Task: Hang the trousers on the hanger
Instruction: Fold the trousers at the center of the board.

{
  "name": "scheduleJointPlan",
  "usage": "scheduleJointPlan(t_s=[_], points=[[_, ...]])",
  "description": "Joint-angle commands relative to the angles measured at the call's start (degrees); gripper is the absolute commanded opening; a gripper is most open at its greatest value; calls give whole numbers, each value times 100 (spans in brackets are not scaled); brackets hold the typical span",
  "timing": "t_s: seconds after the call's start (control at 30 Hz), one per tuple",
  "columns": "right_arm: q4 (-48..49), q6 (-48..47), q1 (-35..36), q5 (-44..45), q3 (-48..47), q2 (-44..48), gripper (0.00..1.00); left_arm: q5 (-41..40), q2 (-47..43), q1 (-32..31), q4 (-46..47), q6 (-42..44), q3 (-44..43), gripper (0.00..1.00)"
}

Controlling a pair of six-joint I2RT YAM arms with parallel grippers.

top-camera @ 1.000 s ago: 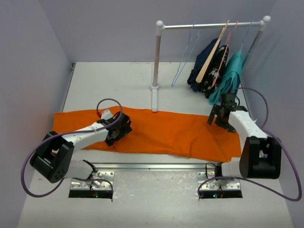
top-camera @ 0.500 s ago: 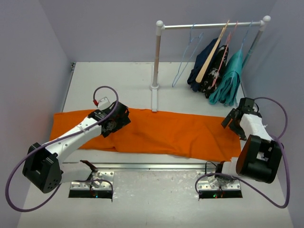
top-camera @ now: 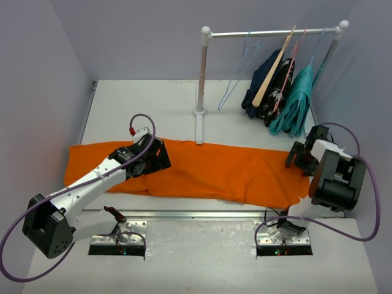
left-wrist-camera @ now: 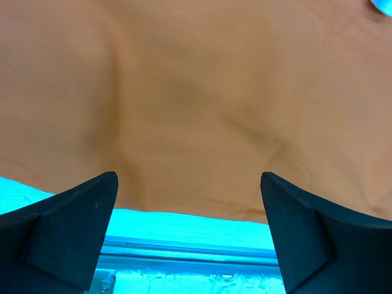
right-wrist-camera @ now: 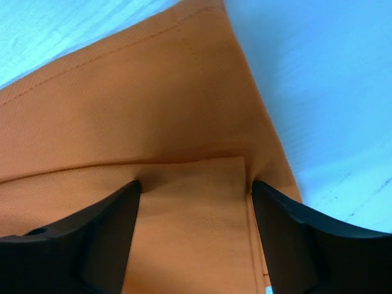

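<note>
Near edge: a metal strip (top-camera: 196,214) runs across the table (top-camera: 147,104). Just past it the trousers (top-camera: 214,171) lie flat on the table, spread left to right. The left gripper (top-camera: 157,159) is low over the left part of the cloth, jaws wide apart. The right gripper (top-camera: 296,160) is at the right end, jaws apart, straddling a folded flap of the orange cloth at its corner.

Far side: the rack (top-camera: 202,73). On its rail, left to right — the hanger (top-camera: 234,79), hung by its hook and apart from the rest; a wooden hanger (top-camera: 272,70) against a navy garment (top-camera: 260,86); a pink hanger (top-camera: 293,58); a teal garment (top-camera: 297,101).

Table is white; walls (top-camera: 141,37) are pale lilac-grey.
</note>
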State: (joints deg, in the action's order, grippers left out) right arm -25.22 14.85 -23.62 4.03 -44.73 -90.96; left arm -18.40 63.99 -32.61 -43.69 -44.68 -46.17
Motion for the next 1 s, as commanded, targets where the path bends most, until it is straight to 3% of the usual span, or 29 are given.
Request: scheduleJointPlan(t_s=[0.0, 0.2, 0.23, 0.27, 0.33, 0.6, 0.97], points=[[79, -202, -35, 93, -53, 52, 67, 96, -149, -105, 255, 197, -21, 100], [119, -217, -28, 238, -80, 327, 34, 65, -325, -105, 311, 232, 12, 100], [138, -216, -28, 236, -75, 333, 26, 70, -330, -105, 321, 232, 14, 100], [158, -227, -28, 236, -64, 332, 10, 84, -341, -105, 337, 233, 22, 100], [176, -220, -28, 273, -45, 325, 0, 109, -325, -105, 361, 241, 38, 100], [55, -150, -27, 387, -260, 681, 0, 107, -365, -105, 365, 250, 50, 100], [94, -314, 7, -113, -932, 654, 0, 118, -376, -105, 410, 279, 70, 100]])
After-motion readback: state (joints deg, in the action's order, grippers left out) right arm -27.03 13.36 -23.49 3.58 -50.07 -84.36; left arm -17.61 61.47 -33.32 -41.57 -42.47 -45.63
